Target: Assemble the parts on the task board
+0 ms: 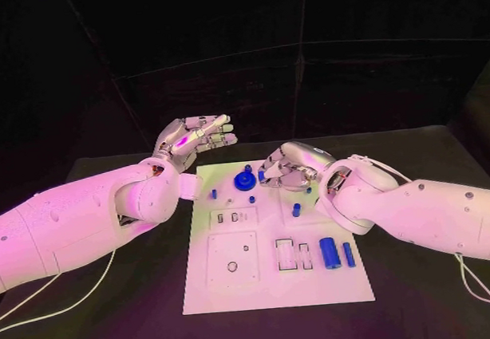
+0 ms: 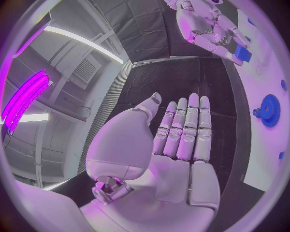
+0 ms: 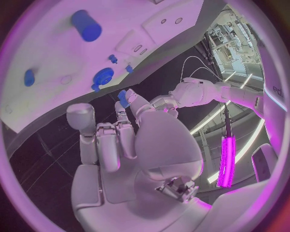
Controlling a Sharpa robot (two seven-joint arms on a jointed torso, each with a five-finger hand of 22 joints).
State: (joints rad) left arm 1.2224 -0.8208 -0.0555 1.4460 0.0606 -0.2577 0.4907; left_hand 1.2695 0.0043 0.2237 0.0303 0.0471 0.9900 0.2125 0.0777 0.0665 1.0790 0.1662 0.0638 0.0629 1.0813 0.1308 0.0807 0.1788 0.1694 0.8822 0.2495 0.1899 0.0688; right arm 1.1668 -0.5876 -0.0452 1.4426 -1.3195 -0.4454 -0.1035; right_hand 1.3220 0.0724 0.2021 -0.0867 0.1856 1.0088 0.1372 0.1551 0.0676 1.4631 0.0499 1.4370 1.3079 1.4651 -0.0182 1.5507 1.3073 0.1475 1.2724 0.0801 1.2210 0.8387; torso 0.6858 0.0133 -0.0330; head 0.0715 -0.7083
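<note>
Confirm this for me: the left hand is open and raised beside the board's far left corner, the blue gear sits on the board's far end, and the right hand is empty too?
Not quite. The right hand is not empty: it pinches a small blue part, as the right wrist view shows. The rest holds: left hand open, blue gear at the task board's far end.

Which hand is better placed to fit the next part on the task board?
Right. The right hand hovers over the task board beside the blue gear, pinching a small blue part. The left hand is open, raised beyond the board's far edge.
</note>
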